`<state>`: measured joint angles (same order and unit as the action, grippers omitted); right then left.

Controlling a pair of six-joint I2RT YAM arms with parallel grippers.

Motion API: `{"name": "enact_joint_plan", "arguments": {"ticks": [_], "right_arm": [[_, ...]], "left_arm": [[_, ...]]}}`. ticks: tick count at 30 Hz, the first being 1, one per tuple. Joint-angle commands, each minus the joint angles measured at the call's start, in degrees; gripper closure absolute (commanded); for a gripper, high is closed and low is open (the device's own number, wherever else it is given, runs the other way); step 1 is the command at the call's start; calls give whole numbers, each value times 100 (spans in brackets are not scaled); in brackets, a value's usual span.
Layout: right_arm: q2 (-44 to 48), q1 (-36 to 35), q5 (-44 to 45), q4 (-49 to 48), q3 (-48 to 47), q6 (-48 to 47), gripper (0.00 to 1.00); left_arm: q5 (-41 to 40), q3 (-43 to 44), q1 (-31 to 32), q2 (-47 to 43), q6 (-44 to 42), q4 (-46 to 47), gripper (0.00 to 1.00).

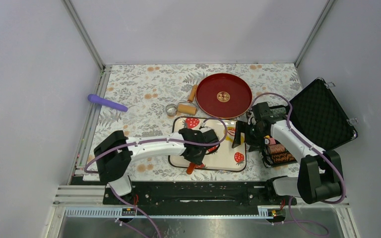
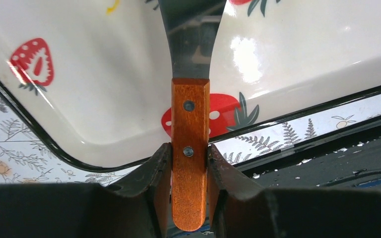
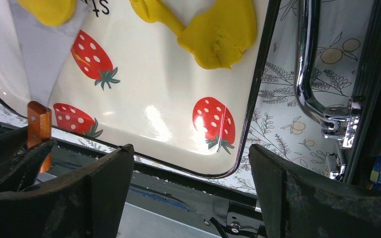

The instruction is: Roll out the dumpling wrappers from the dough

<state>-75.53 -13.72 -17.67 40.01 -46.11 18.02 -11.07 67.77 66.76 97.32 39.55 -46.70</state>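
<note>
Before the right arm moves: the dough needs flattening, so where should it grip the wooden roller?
Probably the roller's orange handle, from above, jaws across its width: it lies flat, slim, angled toward the red plate, while the drum sits beside a metal ring.

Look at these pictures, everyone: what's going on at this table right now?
The left hand is clamped on the wooden handle of a metal scraper, whose blade reaches out over the strawberry tray. The right hand is open and holds nothing, hovering over the tray's right edge. Flattened yellow dough lies on the tray. The rolling pin lies on the table beside the red plate.
</note>
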Motion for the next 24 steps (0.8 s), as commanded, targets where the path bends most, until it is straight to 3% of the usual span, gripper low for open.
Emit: {"name": "enact_joint_plan", "arguments": {"ticks": [1,12,24], "right_arm": [[157,13,-100,157,-199,9,7],[133,18,-96,156,-146,-31,6],[295,13,-152,156,-214,-3,5]], "left_arm": [[-357,64,-78,-394,59,33,100],[-92,-134,-95,-98,103,243,100],[-774,146,-85,-619,98,-18,100]]}}
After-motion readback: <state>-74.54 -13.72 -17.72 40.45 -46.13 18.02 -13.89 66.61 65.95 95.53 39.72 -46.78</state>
